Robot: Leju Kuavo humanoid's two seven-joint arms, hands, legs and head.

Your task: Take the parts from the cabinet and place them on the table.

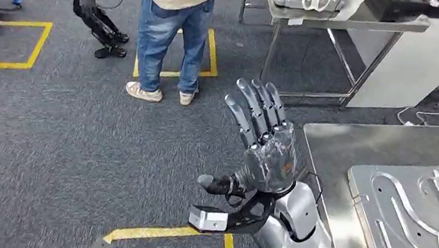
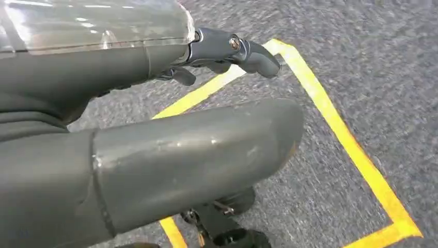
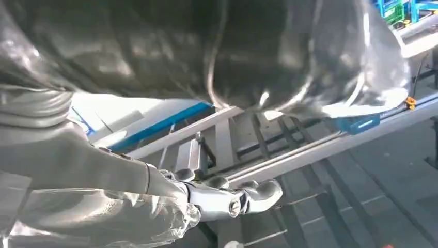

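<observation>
One part: a flat metal plate with cut-out channels (image 1: 411, 232) lies on your desk (image 1: 336, 146), lower right in the head view
Handling: likely stiff, heavy and slick; take it by an outer edge
Writing: none you can read
Right hand (image 1: 262, 146): raised beside the desk, fingers (image 1: 256, 106) spread, empty
Left hand (image 2: 155, 160): over the carpet; open and empty

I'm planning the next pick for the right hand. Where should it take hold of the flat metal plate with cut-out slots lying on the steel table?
Probably the near left edge of the metal plate: it lies flat on the steel table, so only its rim offers a hold. The raised right hand, fingers spread and holding nothing, could come down from the table's left side.
</observation>
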